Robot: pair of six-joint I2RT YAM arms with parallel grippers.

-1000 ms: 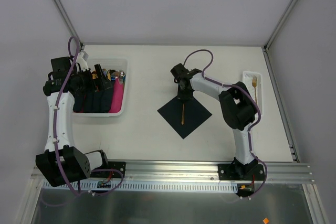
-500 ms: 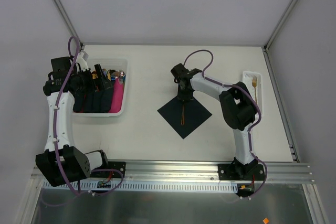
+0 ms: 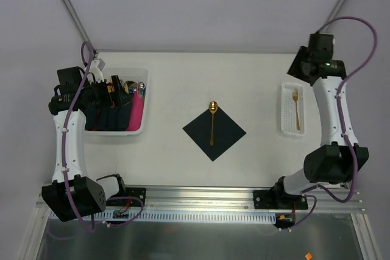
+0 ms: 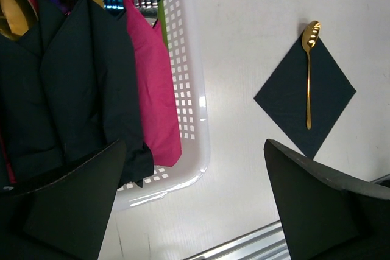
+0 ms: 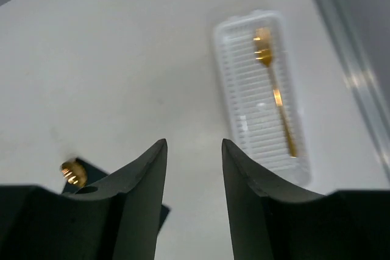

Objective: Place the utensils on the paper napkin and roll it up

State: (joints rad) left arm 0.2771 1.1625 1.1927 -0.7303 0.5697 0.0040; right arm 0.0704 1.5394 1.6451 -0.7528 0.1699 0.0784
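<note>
Spoon (image 3: 212, 125) lies on the napkin (image 3: 225, 132); fork (image 3: 296, 109), in a tray (image 3: 285, 123) right of the napkin, not yet moved; rolling remains. Left jaws and right jaws spread, empty.

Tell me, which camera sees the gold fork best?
The right wrist view: the gold fork looks biggest there, whole, lying in its white tray. The top view shows it whole but tiny. The left wrist view misses it.
</note>
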